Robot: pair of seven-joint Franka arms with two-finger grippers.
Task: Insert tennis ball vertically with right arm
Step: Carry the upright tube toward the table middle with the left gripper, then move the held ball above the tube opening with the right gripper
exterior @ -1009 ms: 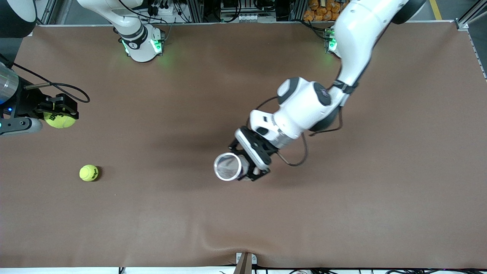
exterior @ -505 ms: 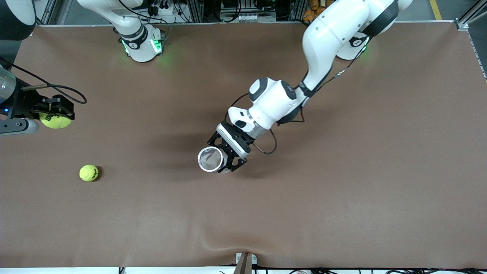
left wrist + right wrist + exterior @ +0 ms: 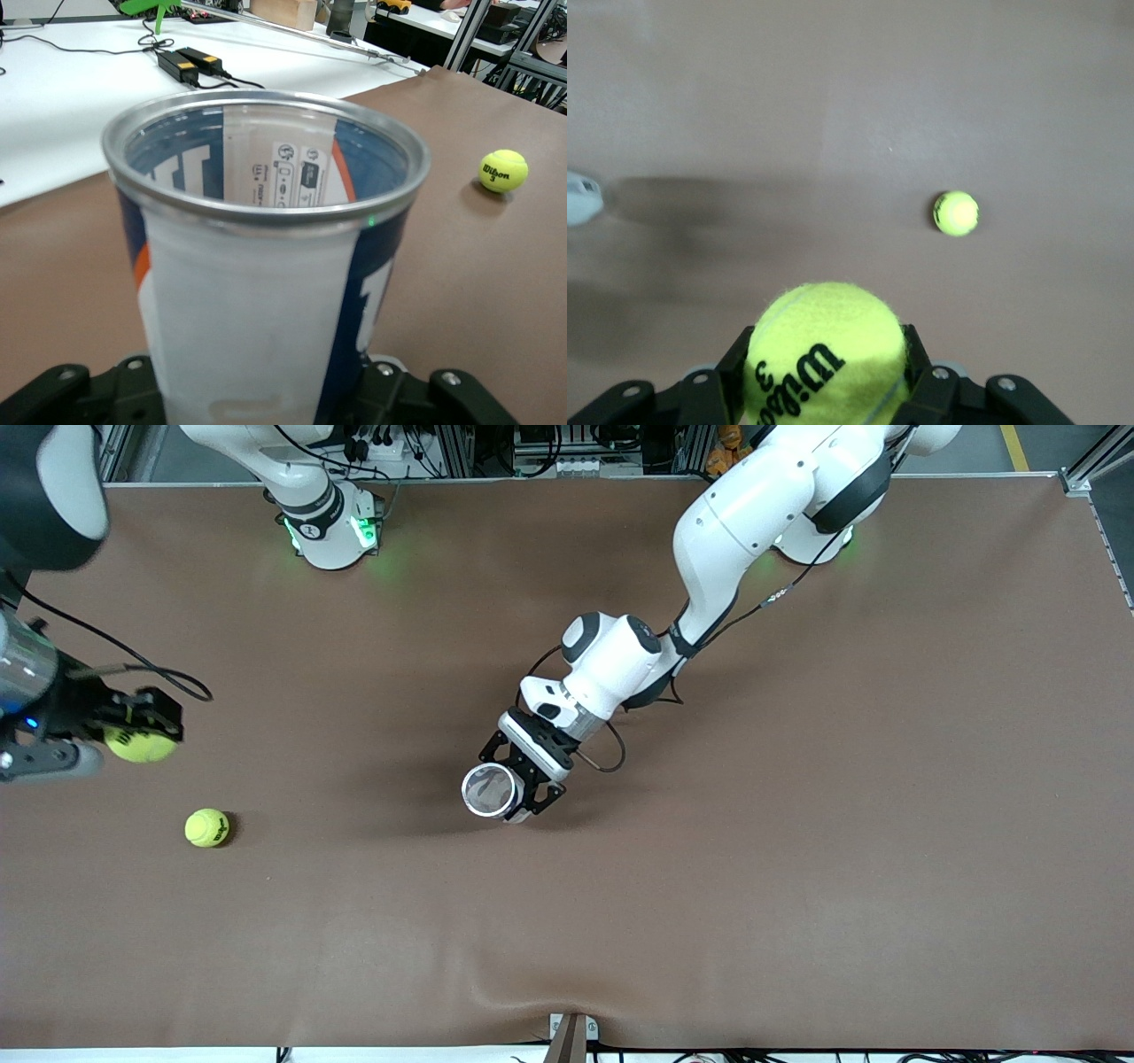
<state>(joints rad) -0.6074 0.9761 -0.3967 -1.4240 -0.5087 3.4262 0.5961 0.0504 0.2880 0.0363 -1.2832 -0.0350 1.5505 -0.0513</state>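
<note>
My right gripper [image 3: 142,729] is shut on a yellow-green tennis ball [image 3: 139,745] over the right arm's end of the table. In the right wrist view that tennis ball [image 3: 824,341] sits between the black fingers of the right gripper [image 3: 827,376]. A second tennis ball [image 3: 206,827] lies loose on the table, also showing as a ball [image 3: 956,213] below the held one. My left gripper [image 3: 523,793] is shut on a tall can [image 3: 489,789] over the table's middle, its silver-rimmed mouth facing up. The can [image 3: 266,266] is white, blue and orange, and looks empty.
The brown table mat [image 3: 797,868] spreads wide around the can. The loose ball [image 3: 503,170] lies toward the right arm's end from the can. A small bracket [image 3: 571,1032] sits at the table edge nearest the front camera. Both arm bases [image 3: 332,531] stand along the farthest edge.
The left arm has carried the can toward the right arm's end of the table and drawn its elbow in. The right gripper has shifted a little toward the loose ball, still holding its ball.
</note>
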